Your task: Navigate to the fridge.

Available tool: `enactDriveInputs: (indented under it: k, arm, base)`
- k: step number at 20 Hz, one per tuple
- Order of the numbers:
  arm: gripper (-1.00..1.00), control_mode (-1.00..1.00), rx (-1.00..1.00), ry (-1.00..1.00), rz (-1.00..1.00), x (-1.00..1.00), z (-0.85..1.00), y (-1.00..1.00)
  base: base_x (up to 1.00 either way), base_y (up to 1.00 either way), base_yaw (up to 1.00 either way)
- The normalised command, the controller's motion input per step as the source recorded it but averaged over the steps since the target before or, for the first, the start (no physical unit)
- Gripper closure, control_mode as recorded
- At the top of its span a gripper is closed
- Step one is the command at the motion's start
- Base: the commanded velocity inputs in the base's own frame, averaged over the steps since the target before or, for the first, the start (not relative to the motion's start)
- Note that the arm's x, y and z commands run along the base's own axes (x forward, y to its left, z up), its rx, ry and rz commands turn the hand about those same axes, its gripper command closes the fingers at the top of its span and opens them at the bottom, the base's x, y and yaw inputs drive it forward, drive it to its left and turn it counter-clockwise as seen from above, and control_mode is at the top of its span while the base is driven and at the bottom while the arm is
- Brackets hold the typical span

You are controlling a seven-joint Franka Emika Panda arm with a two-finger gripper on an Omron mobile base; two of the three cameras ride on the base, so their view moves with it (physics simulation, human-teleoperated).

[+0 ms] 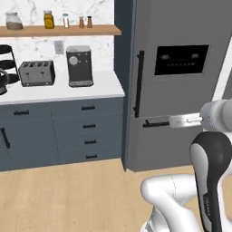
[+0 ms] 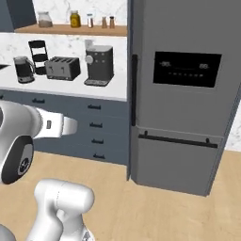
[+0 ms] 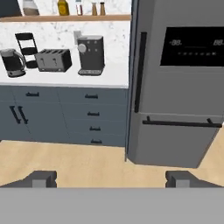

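The tall matte-grey fridge (image 1: 176, 81) stands on the light wooden floor (image 1: 63, 195), ahead and to the right of the robot, a short way off; it is the landmark for everything else here. Its black rectangular display panel (image 2: 187, 69) sits high on the upper door, a black vertical bar handle (image 3: 140, 72) runs down the door's left edge, and a black horizontal bar handle (image 2: 176, 140) crosses the top of the lower drawer (the seam between door and drawer lies just above that bar). Touching the fridge's left side is a run of dark blue-grey cabinets with small black pulls (image 3: 65, 116) under a white countertop (image 1: 59, 90). On that counter, nearest the fridge, stands a dark grey coffee machine (image 2: 100, 66); farther left of it sit a grey four-slot toaster (image 3: 53, 60), a black open rack-like stand (image 2: 37, 55) and a dark electric kettle (image 3: 12, 62). Above the counter, against the white marbled wall, a wooden shelf (image 1: 59, 31) reaches almost to the fridge and carries a row of small jars and shakers (image 2: 77, 20). The robot's two-finger gripper (image 3: 112, 178) hangs in front of the fridge, above the floor and short of the lower drawer, its dark fingertips (image 3: 41, 178) spread wide apart with nothing between them.
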Motion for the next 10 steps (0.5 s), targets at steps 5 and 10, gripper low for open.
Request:
enactDriveInputs:
  k: [5,10]
  arm:
    - [-1.0,1.0,0.0,0.0,0.0,0.0,0.0,0.0]
    - [-1.0,1.0,0.0,0.0,0.0,0.0,0.0,0.0]
  base:
    - [0.7,-1.0,0.07]
    - [0.98,-1.0,0.12]
